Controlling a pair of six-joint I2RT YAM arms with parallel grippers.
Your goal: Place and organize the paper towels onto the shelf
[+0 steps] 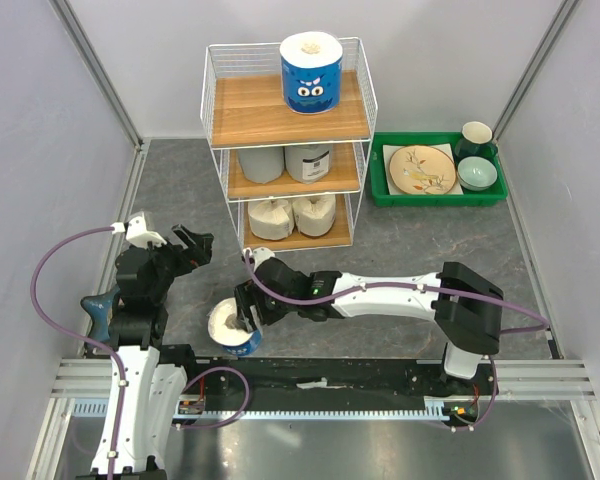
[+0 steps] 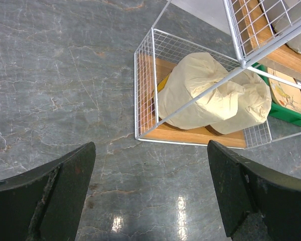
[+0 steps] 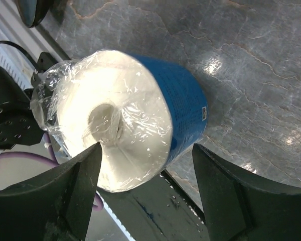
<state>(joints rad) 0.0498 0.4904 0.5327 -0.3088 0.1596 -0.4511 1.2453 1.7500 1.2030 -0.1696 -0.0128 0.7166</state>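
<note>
**Five shelved, one to go**

On the shelf (image 1: 250, 112):
- **Top tier:** one blue roll (image 1: 311, 72), upright, right of centre, with bare wood beside it on the left.
- **Middle tier:** two grey rolls (image 1: 308, 160), side by side.
- **Bottom tier:** two cream rolls (image 1: 314, 212), touching, seen close from the left wrist as well.

Off the shelf: last blue roll (image 1: 234, 327), on the table (image 1: 400, 250) near the arm bases and well apart from the shelf, white end tipped upward.

Over it, right gripper (image 1: 248, 312), fingers spread wide and straddling the roll. From the wrist view, one finger (image 3: 85, 170) across the edge of the white end. The other sits just beside the blue wrap, with a sliver of table showing between. No firm pinch to be seen, so probably the approach to the grasp.

Further left, left gripper (image 1: 190, 243), spread and holding nothing, hanging above the table and facing the bottom tier.

Judged done: five of six, with grey and cream already paired by tier.

Judged left:
- Grip the last blue roll.
- Lift it clear of the table.
- Carry it up to the top tier.
- Stand it in the free space beside its twin, for a matched pair on every tier.
</note>
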